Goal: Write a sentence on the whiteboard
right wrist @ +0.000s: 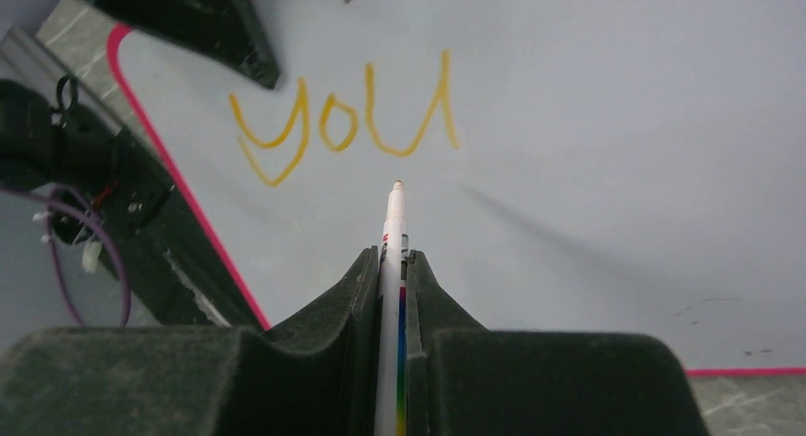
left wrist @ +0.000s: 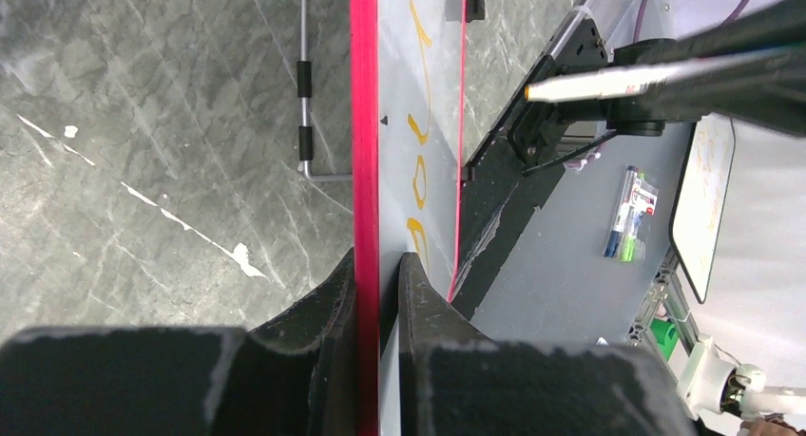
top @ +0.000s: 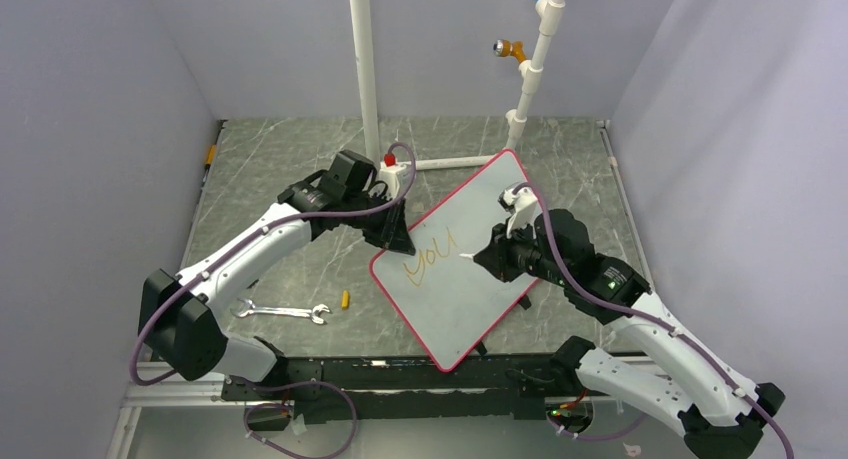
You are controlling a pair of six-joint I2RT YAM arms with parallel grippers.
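The whiteboard, pale grey with a red rim, is held up at a tilt above the table. My left gripper is shut on its upper-left edge; in the left wrist view the red rim runs between the jaws of the left gripper. Orange-yellow lettering "You", the sentence as it stands, sits near that corner. My right gripper is shut on a white marker. The marker's tip points at the board just below the "u"; I cannot tell whether it touches.
A silver wrench and a small yellow piece lie on the marble table left of the board. A white pipe frame stands behind it. Grey walls close in both sides. A pack of markers lies beyond the table's near edge.
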